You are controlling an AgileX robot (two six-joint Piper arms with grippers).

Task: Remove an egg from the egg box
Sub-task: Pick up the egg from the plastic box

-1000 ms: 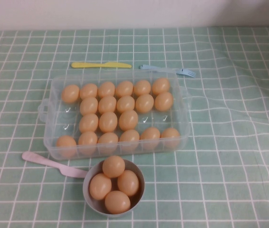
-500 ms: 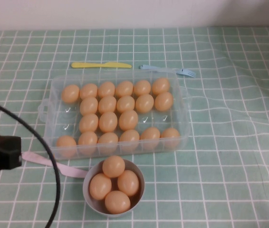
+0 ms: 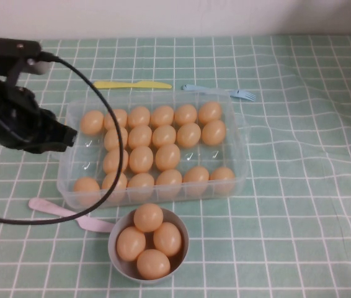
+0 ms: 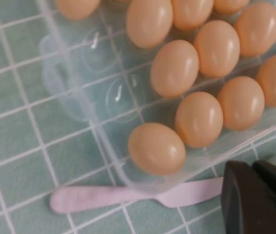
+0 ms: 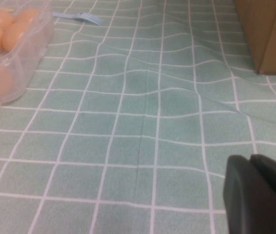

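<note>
Since half a second ago the left gripper (image 3: 70, 138) has climbed from the lower left edge of the high view to mid-left, beside the egg box (image 3: 237, 180), fingers fully closed and empty. Nearest, at bottom centre, a grey bowl (image 3: 115, 254) holds four eggs, with a pink knife (image 3: 57, 211) just left of it. Behind it, the egg (image 3: 86, 186) sits in the box's near-left corner seat. Right gripper (image 5: 260, 195): lower right of its wrist view, over bare cloth; its fingers' state I cannot tell.

eggs (image 3: 154, 146) in egg box (image 3: 240, 155), bowl (image 3: 178, 254) in front, left gripper (image 3: 64, 138) over its left edge
</note>
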